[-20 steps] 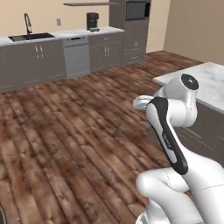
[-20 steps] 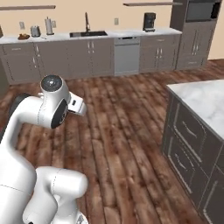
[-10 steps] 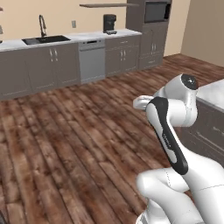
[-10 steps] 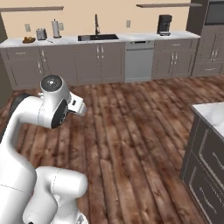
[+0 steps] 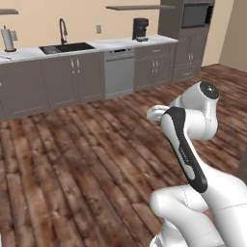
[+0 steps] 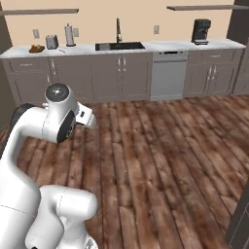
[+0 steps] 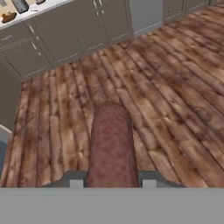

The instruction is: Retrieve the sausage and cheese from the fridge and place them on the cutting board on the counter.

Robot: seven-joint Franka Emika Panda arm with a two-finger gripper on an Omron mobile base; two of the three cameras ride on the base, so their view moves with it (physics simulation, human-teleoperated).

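**Holding the sausage over open floor: items in your view**

Carrying item: your gripper (image 7: 111, 177) is closed narrowly on the sausage (image 7: 111, 144), a slim dark reddish-brown cylinder that runs up the middle of the hand view from between the two finger tips. Beneath it lies bare wood-plank floor (image 7: 175, 96).

Arm: folded back on itself, elbow high, in both base views.

Far wall, as you see it from the right base view:
- The counter (image 6: 146, 46), white marble over grey-brown cabinets, runs the width of the wall.
- Sink (image 6: 119, 46), dark, set into the top, with a tall faucet (image 6: 117, 30) behind it.
- Dishwasher (image 6: 168, 74), a paler grey panel, just right of the sink cabinets.
- Coffee machine (image 6: 201, 31), black, on the counter's right end.
- Paper towel roll (image 6: 70, 35), upright on a stand, left of the sink; beside it a small grey toaster (image 6: 51, 41) and a small brown-and-orange object (image 6: 35, 48) (too small to identify).
- Wall shelves (image 6: 39, 11), brown, above the counter at left and right.
- Tall dark cabinet (image 5: 187, 41) with a built-in microwave (image 5: 195, 15), right of the coffee machine in the left base view.

Obstructions: the planks between you and the counter are open.

Writing: no brand, label or lettering is legible on anything.
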